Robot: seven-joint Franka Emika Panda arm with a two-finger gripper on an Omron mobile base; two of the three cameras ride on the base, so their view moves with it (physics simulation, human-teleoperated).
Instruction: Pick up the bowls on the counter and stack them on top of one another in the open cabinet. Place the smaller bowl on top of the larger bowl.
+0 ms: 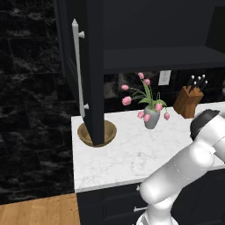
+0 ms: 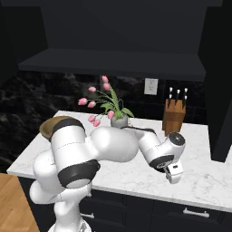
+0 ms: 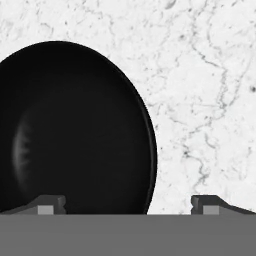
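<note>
Hand view: jaws wide open and empty above a black round dish

Hand view looks down at the counter (image 3: 200,100), where a round black thing (image 3: 70,130), by its faint inner sheen probably a bowl, lies under the gripper (image 3: 127,205). The jaws stand fully apart and hold nothing. One fingertip sits over the dish's inside and the other over bare marble, so its rim falls between them.

The wooden bowl (image 1: 112,128) rests at the counter's far left corner, well apart from the hand. The open cabinet (image 1: 162,59) hangs above it, with its door (image 1: 92,66) swung out in front of it.

Risks, as I judge them:
- A pinch on a thin, sloping rim may slip or tip the dish as it lifts.
- The swung-out door stands right by the wooden bowl, so a reach for it could strike the door edge.
- The flower vase (image 1: 150,118) stands between the two dishes and could be knocked on the way across.

Hard to make out:
- The black dish runs off the left and bottom of the hand view, so its depth and full outline are unclear.
- Which dish is larger cannot be told.
- The door covers the middle of the wooden bowl, and the arm's elbow hides most of it in the right base view.
</note>
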